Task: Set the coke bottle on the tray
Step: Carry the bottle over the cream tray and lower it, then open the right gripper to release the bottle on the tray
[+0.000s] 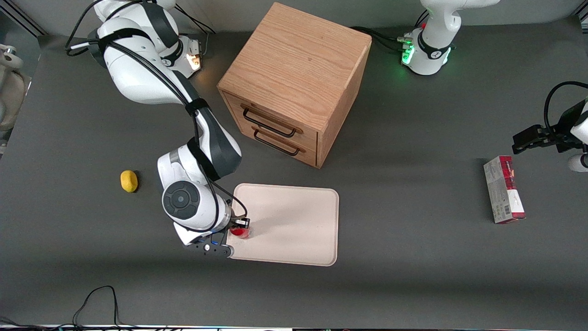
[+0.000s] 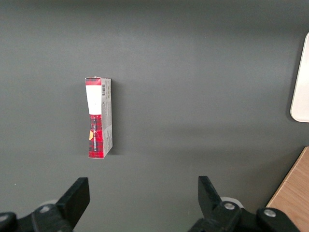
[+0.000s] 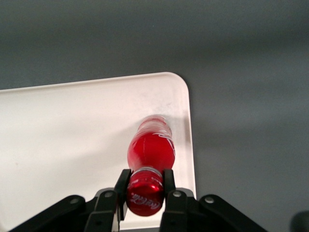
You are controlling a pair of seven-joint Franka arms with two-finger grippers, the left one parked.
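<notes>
Front view, left to right: a yellow lemon-like lump (image 1: 129, 180) lies on the dark surface (image 1: 413, 276); the end effector (image 1: 240, 226) is clamped on the cap of the coke bottle (image 1: 240, 232), which hangs upright over the tray (image 1: 294, 220) near the tray's edge toward the working arm; an oak drawer cabinet (image 1: 294, 82) and a red-and-grey carton (image 1: 504, 189) follow. The bottle (image 3: 150, 150) is small, glossy red and red-capped; it is probably light, rigid and slippery, so the cap or neck offers the surest hold.
</notes>
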